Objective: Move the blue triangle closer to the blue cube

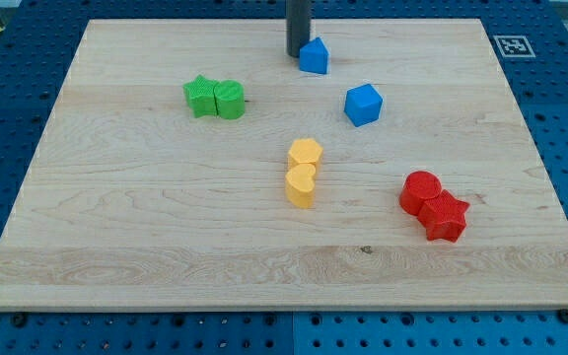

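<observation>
The blue triangle [314,55] lies near the board's top edge, a little right of centre. My tip [297,55] stands right against the triangle's left side. The blue cube [363,104] sits below and to the right of the triangle, a short gap apart from it. The dark rod rises from the tip out of the view's top.
A green star [200,96] and a green cylinder [230,100] touch at the upper left. Two yellow blocks [303,171] sit stacked in line at the centre. A red cylinder [421,189] and a red star [444,217] touch at the right. The wooden board [116,247] lies on a blue pegboard.
</observation>
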`<action>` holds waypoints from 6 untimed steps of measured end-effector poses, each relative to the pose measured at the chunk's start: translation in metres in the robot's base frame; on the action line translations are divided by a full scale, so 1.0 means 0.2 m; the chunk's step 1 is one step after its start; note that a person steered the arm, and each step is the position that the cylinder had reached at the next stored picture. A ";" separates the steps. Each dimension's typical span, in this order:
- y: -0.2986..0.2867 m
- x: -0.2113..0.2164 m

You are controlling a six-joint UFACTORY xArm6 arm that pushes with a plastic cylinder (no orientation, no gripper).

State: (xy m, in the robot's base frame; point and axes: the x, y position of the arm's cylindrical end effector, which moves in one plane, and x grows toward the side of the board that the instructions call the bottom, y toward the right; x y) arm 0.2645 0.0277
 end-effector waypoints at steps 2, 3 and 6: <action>0.25 0.03; 0.29 0.11; 0.29 0.08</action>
